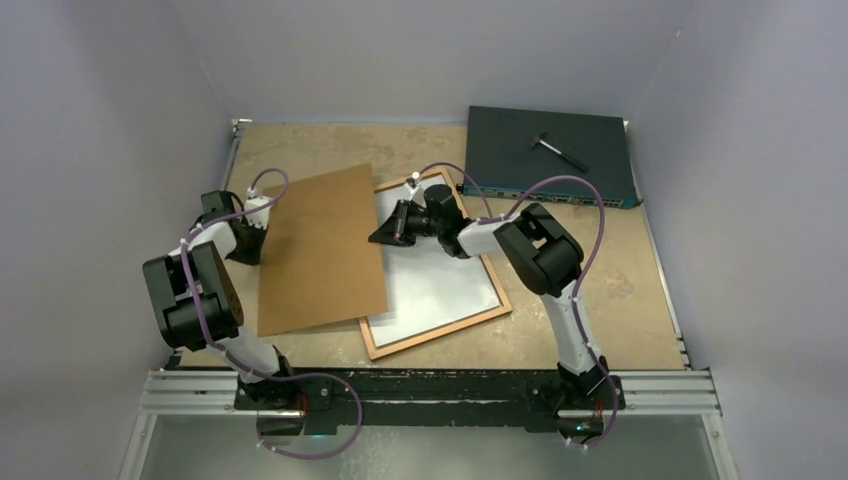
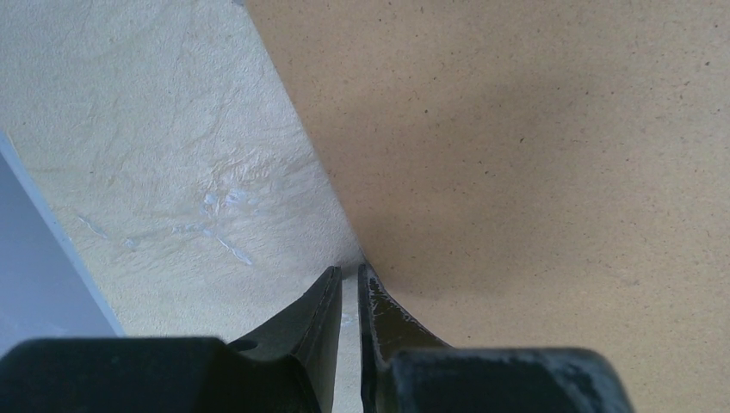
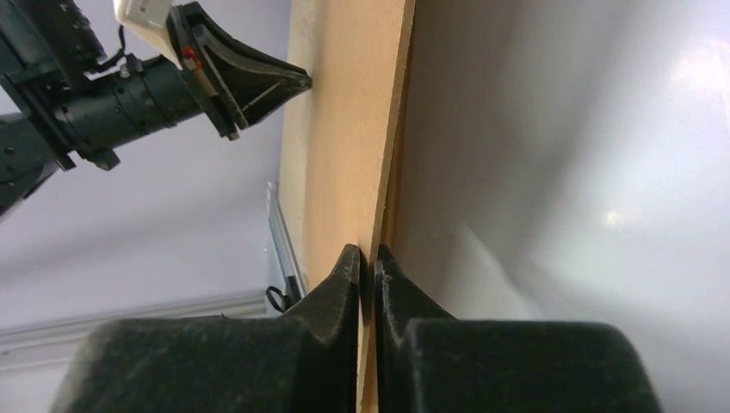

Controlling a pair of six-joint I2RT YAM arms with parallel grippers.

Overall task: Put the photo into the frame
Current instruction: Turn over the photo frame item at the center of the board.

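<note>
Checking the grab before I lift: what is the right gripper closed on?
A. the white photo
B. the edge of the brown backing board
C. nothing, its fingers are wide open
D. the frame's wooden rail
B: in the right wrist view the right gripper has its fingers pressed shut on the thin edge of the brown backing board, while the white photo lies flat in the frame.
</note>
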